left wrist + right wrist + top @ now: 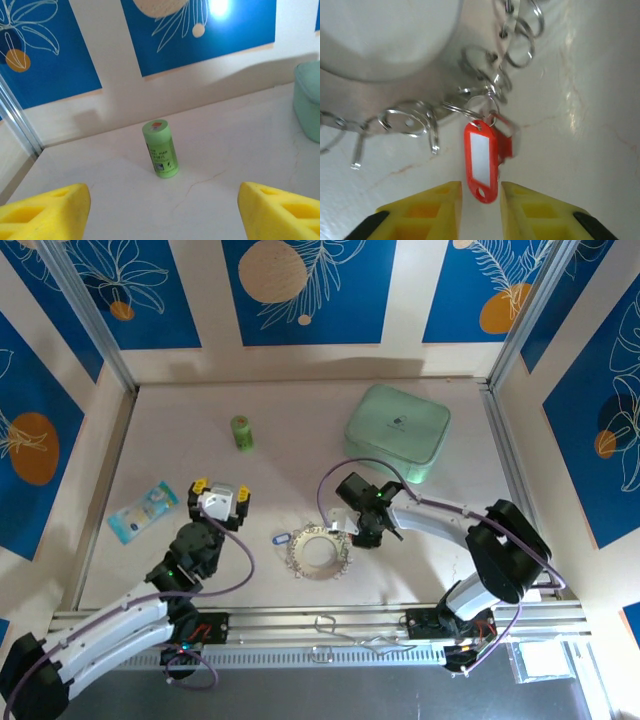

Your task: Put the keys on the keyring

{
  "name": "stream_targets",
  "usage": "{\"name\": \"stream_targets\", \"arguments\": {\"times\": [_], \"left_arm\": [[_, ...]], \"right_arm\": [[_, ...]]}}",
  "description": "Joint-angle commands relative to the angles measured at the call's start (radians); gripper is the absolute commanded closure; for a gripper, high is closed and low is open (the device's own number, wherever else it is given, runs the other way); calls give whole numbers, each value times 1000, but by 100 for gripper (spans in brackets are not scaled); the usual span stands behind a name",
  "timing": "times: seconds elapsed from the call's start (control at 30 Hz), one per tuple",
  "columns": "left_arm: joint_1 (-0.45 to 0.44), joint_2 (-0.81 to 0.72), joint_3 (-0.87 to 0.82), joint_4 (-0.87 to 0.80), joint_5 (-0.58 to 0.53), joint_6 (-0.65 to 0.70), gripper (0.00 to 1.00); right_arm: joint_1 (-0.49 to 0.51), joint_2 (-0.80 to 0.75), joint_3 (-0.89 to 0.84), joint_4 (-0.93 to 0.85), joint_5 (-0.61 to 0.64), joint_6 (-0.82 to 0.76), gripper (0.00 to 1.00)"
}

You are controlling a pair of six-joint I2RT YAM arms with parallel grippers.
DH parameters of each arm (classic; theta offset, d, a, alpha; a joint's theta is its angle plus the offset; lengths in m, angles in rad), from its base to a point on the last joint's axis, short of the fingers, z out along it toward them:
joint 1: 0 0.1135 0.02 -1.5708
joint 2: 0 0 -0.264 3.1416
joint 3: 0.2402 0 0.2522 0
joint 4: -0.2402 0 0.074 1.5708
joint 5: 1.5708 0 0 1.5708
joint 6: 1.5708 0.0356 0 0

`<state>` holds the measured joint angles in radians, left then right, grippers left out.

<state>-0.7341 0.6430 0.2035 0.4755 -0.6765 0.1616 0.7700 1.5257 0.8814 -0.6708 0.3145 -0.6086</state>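
Observation:
The keyring [318, 552] lies flat on the table between the arms, spiky with small silvery pieces [402, 121]. A key's blue tag [280, 537] lies against the ring's left edge. The red-tagged key [481, 160] hangs from a small split ring at the keyring's fringe. Its tag reaches down between the yellow fingers [435, 205] of my right gripper [481, 192], which is open with a narrow gap on each side of the tag. In the top view the right gripper [350, 523] hovers over the ring's upper right edge. My left gripper [221, 498] stands wide open with nothing between its fingers.
A small green cylinder [160, 148] stands upright ahead of the left gripper, also visible at the back of the table [241, 432]. A mint-green box [397, 432] sits at the back right. A light blue packet [143, 510] lies at the left.

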Motion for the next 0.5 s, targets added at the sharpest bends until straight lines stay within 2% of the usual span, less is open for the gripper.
{"name": "stream_targets", "arguments": {"times": [0.0, 0.13, 0.2, 0.3, 0.37, 0.47], "left_arm": [[49, 58, 13, 110, 38, -21, 23], [128, 134, 31, 139, 82, -24, 21], [170, 153, 35, 140, 102, -25, 17], [233, 173, 37, 134, 128, -29, 7], [268, 187, 33, 146, 124, -28, 3], [323, 216, 24, 172, 124, -28, 0]], "right_arm": [[2, -23, -3, -40, 44, 10, 65], [-31, -137, -5, 9, -26, 60, 59], [-89, -221, 12, 49, -140, 132, 59], [-241, -376, -24, 257, -342, 323, 55], [-328, -449, -101, 432, -370, 446, 52], [-438, -501, -225, 659, -319, 512, 50]]}}
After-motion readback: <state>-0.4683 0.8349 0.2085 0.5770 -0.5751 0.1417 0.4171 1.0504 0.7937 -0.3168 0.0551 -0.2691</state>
